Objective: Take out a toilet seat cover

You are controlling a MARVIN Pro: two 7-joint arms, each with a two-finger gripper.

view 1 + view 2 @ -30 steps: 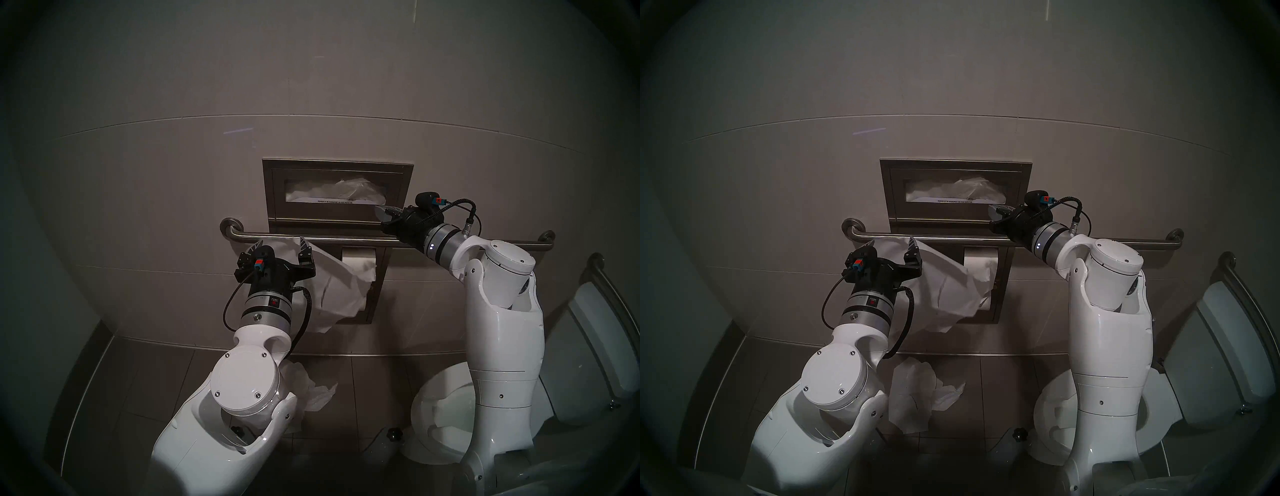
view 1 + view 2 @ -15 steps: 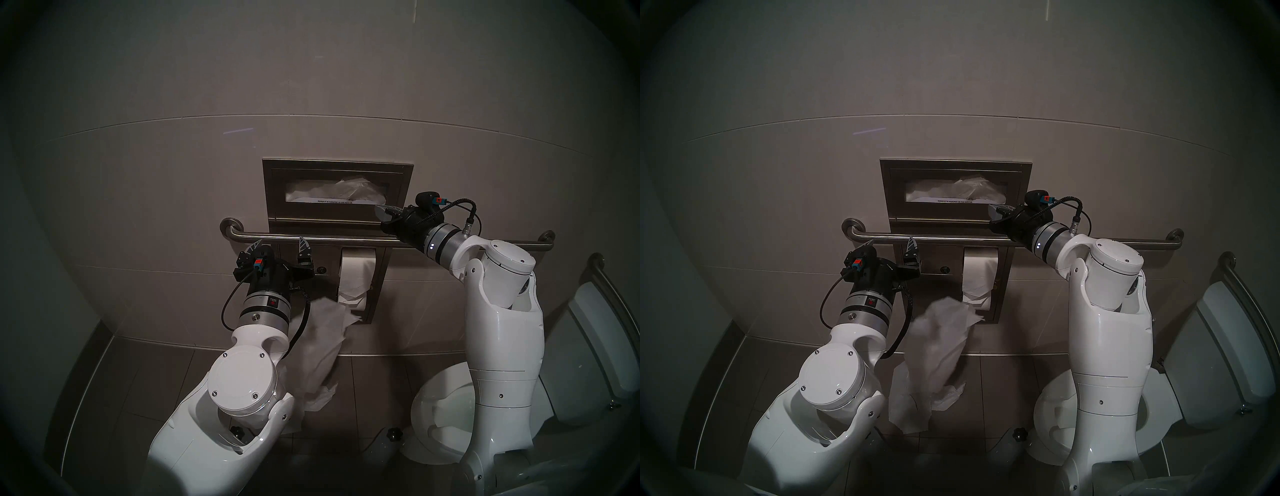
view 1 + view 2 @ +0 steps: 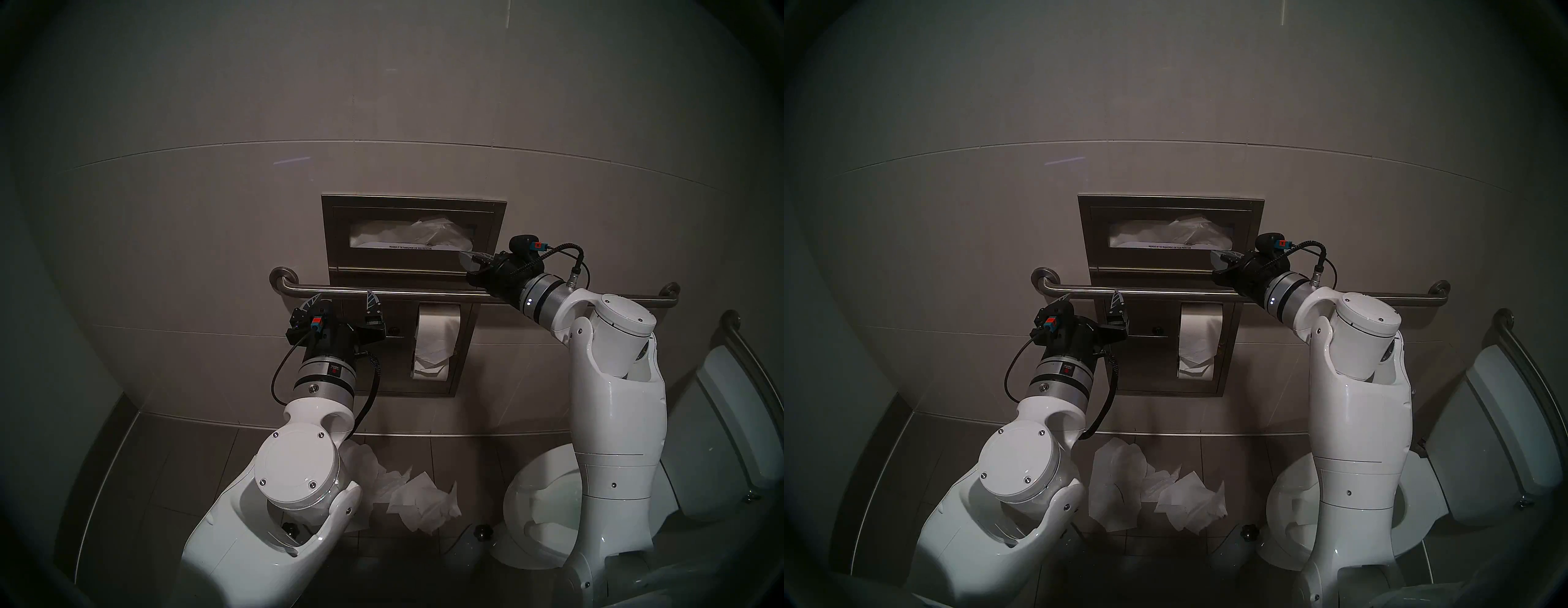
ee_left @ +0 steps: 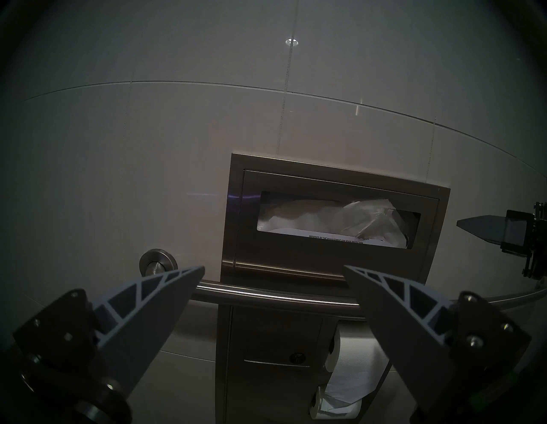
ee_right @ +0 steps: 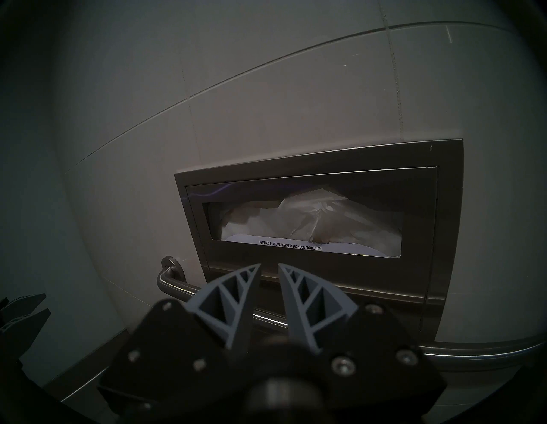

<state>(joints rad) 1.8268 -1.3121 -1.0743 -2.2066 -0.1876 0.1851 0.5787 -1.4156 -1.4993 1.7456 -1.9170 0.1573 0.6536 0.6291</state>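
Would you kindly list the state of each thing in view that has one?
left gripper: open, empty
right gripper: jaws slightly apart, empty
toilet seat cover: crumpled on the floor
dispenser: paper bunched in its slot
toilet paper roll: tail hanging loose
toilet seat: down

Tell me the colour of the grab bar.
The grab bar is silver brushed metal, clearest in the left wrist view.
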